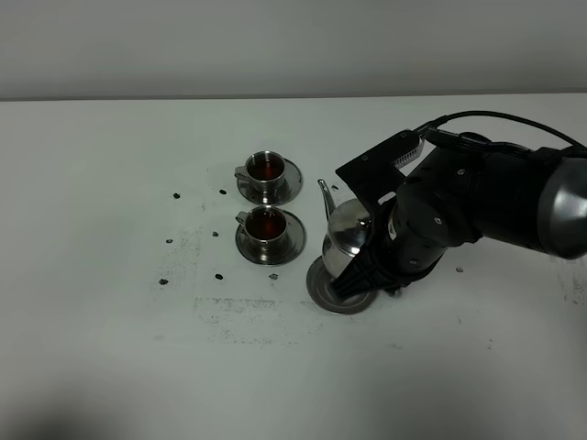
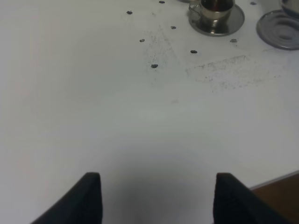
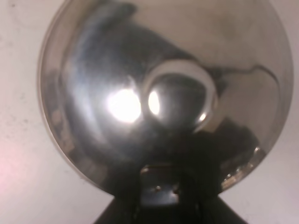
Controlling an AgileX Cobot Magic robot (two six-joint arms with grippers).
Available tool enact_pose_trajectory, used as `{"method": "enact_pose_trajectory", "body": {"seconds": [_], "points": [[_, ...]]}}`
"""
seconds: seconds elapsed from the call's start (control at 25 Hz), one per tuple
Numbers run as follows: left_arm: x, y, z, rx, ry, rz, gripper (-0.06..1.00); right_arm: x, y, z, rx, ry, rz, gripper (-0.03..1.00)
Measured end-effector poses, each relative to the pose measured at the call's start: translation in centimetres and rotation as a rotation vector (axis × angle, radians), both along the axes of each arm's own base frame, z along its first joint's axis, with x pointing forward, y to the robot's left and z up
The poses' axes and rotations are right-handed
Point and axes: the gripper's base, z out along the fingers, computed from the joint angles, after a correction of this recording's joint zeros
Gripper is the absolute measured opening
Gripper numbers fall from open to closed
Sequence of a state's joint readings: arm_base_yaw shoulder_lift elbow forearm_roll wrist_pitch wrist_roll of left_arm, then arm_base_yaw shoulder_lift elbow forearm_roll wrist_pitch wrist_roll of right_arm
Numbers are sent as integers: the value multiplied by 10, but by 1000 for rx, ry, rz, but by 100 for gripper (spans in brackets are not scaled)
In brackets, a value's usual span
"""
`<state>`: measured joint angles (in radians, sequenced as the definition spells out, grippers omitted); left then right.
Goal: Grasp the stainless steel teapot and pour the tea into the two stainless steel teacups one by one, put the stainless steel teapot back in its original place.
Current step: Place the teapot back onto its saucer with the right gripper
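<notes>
Both cups [image 1: 267, 168] [image 1: 269, 223] hold dark tea, so the pouring looks done. The teapot [image 1: 348, 236] sits at about 4 o'clock from the near cup, over the round tray [image 1: 323, 290], spout up, likely being set back home. The right claw [image 1: 367, 268] is clamped on its handle, arm bent low from the right. The left claw [image 2: 156, 198] hangs apart over bare worktop [image 2: 117, 116], holding nothing.
</notes>
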<state>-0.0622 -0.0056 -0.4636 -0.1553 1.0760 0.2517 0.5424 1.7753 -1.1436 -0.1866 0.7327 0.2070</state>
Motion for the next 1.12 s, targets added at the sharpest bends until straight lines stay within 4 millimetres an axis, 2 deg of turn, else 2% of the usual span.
{"method": "enact_pose_trajectory", "body": {"seconds": [0.16, 0.8, 1.12], "points": [[0, 0, 0, 0, 0, 0, 52, -7, -4, -13, 4, 9, -14, 21], [0, 0, 0, 0, 0, 0, 52, -7, 4, -13, 34, -41, 2, 21], [0, 0, 0, 0, 0, 0, 52, -5, 10, -30, 29, -11, 7, 21]]}}
